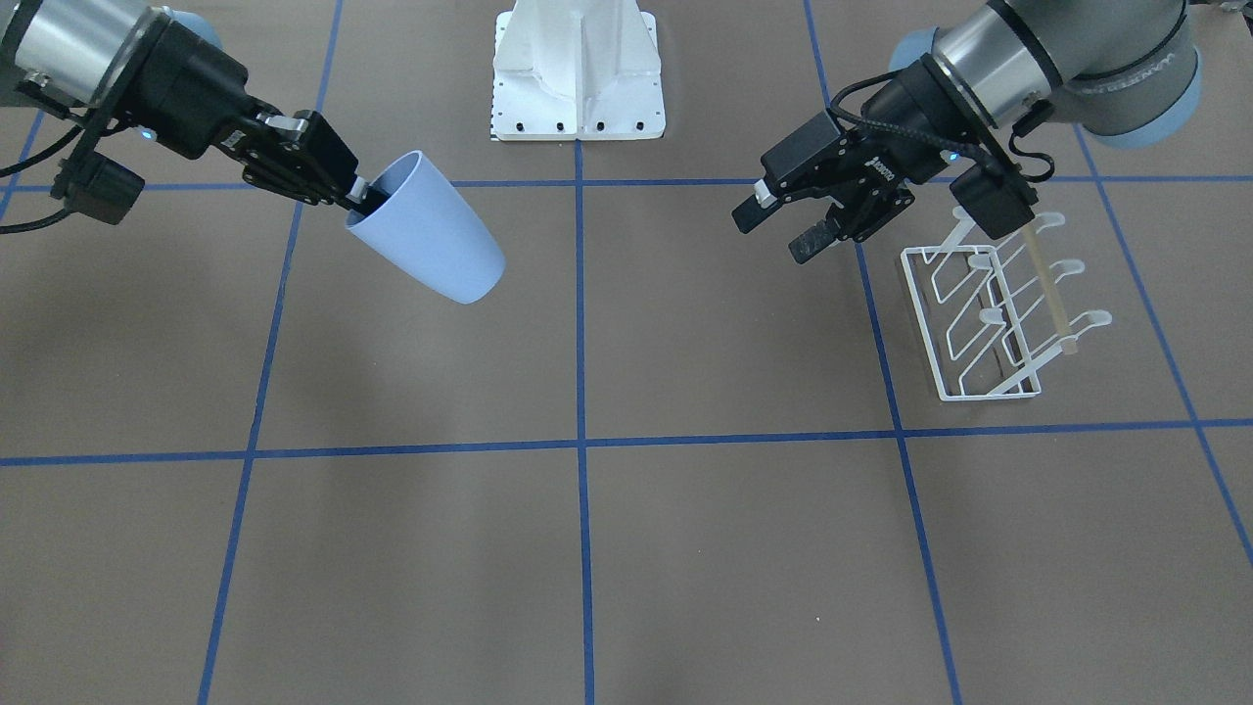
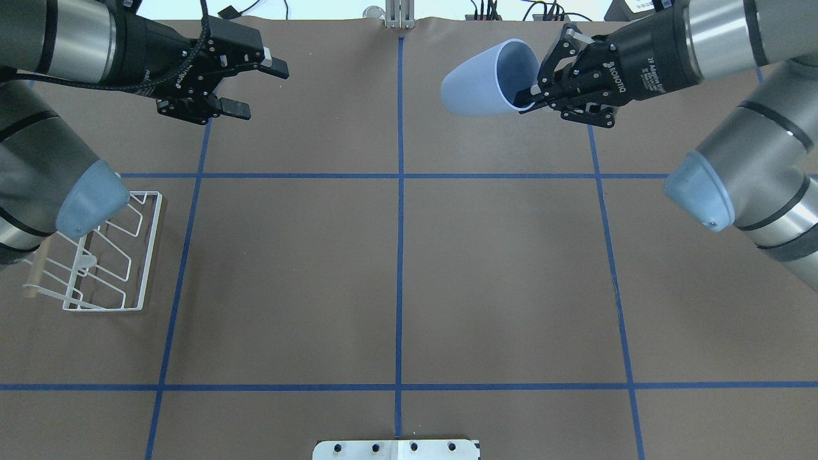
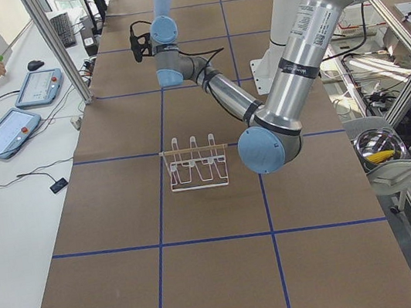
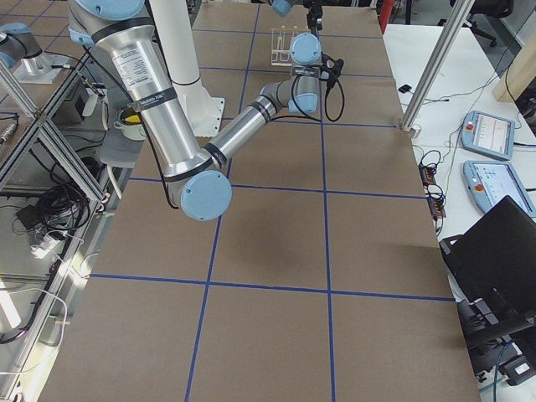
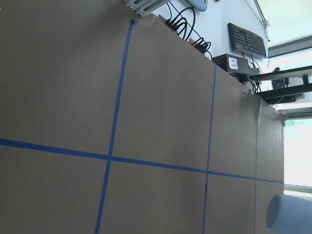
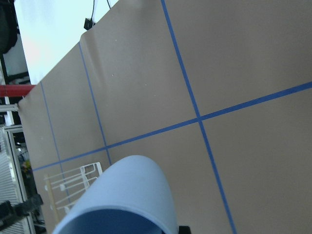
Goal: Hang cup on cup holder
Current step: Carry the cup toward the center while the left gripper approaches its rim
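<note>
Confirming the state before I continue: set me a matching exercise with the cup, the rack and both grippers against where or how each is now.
Things:
1. cup
2. rack
3. left gripper
4. right gripper

States:
A. open, holding nothing
B. standing on the table, on the robot's left side
C. shut on a rim
D. tilted, held on the robot's right side

Pairs: 1-D, 2-B, 3-A, 4-C
</note>
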`<state>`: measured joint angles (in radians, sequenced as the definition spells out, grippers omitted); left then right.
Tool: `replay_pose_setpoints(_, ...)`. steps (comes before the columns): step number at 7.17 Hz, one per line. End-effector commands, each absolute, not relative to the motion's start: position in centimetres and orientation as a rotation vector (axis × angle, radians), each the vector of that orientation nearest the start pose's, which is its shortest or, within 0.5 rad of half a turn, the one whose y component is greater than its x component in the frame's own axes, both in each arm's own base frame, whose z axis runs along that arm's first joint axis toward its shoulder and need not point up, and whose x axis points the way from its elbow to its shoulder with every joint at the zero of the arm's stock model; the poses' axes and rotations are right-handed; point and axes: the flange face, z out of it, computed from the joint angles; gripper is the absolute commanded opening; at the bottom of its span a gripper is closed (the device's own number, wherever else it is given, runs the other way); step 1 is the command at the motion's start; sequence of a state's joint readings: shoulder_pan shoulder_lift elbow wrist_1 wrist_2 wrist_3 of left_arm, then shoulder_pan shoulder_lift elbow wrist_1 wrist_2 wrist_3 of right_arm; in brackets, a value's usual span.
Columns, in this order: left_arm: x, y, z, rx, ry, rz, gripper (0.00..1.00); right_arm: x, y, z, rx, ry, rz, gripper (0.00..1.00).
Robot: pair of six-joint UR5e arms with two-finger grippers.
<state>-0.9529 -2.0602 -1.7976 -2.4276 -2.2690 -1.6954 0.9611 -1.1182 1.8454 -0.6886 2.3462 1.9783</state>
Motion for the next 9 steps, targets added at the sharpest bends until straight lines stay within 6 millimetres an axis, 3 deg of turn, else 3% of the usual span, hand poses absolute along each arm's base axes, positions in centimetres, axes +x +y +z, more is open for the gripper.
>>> replay_pose_setpoints(1, 28.4, -50.0, 16.2, 0.061, 1.617, -0.309, 0.98, -28.6, -45.9, 17.0, -0.244, -1.726, 0.431, 0.00)
replay_pose_setpoints(3, 28.3, -49.4, 15.4, -0.038, 1.727, -0.365, 0.98, -29.7, -43.5, 15.8, -0.347, -1.811, 0.388, 0.00)
replay_pose_setpoints(4, 28.0, -48.8, 15.1, -0.098, 1.790, -0.403, 0.98, -29.3, -42.8, 15.0, -0.413, -1.860, 0.396, 0.00)
replay_pose_setpoints(6, 29.6, -46.7, 14.0, -0.193, 1.991, -0.524, 0.98, -30.0, -41.3, 14.5, -0.551, -1.974, 0.469, 0.00)
replay_pose_setpoints(9, 29.8, -45.0, 13.5, -0.335, 2.109, -0.554, 0.98, -31.0, -41.6, 16.0, -0.663, -2.116, 0.416, 0.00)
